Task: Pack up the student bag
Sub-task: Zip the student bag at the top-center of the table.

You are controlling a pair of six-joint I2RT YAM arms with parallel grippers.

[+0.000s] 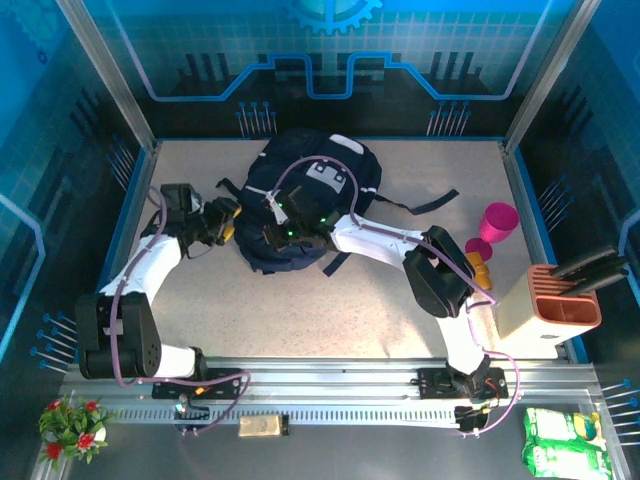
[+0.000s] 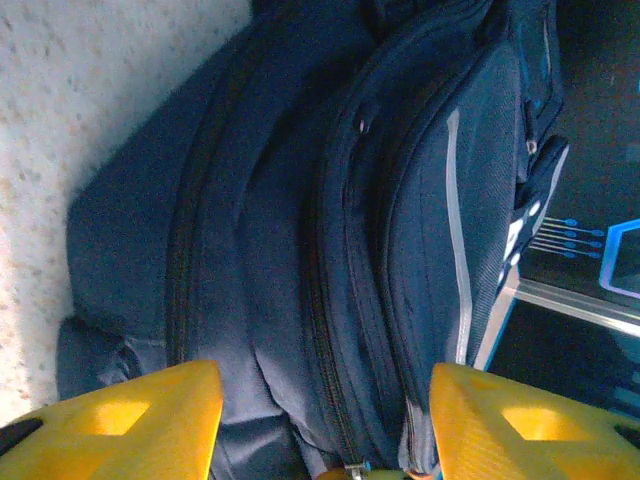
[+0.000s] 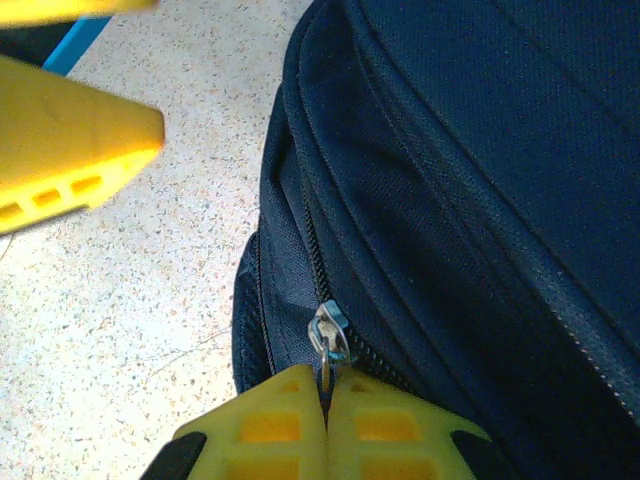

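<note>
A pale speckled table (image 1: 400, 310) lies before me, ringed by blue walls (image 1: 60, 120). The student bag (image 1: 300, 190) lies at the table's far middle. My left gripper (image 2: 325, 425) faces the bag's side with its jaws spread. My right gripper (image 3: 327, 415) is pressed together, pinching the bag's zipper pull (image 3: 328, 335).

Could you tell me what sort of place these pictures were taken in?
Probably a robot test cell: a speckled table walled by blue printed panels on metal posts, two arms bolted to a rail, and props such as the student bag and pink cup.
</note>
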